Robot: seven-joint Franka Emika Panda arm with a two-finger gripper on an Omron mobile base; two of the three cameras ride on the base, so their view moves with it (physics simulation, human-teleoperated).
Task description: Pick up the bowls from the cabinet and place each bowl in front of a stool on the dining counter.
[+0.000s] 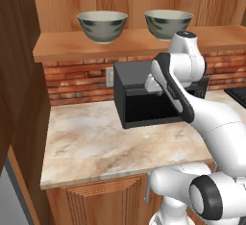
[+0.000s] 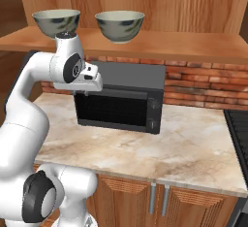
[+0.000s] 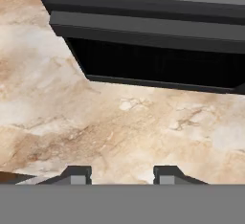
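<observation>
Arm of white segments with dark joints was folded upward in front of the black box-shaped microwave [image 2: 121, 97], its wrist raised to just below the shelf edge. The two-finger gripper [image 3: 122, 175] was directed down over the worktop, and its two dark fingertips [image 3: 79, 174] were seen well apart with nothing between them. Two round grey-green ceramic bowls with a dark leafy pattern, the left bowl [image 1: 102, 26] and the right bowl [image 1: 167, 23], were set upright side by side, apart from each other, on the open warm-brown wooden shelf cabinet [image 1: 72, 46]. Nothing could be made out inside either bowl. The microwave was stood on the narrow beige marbled stone worktop [image 1: 91, 142], backed by a red brick wall [image 2: 203, 85], above wooden base cupboards with ribbed doors [image 2: 126, 199].
</observation>
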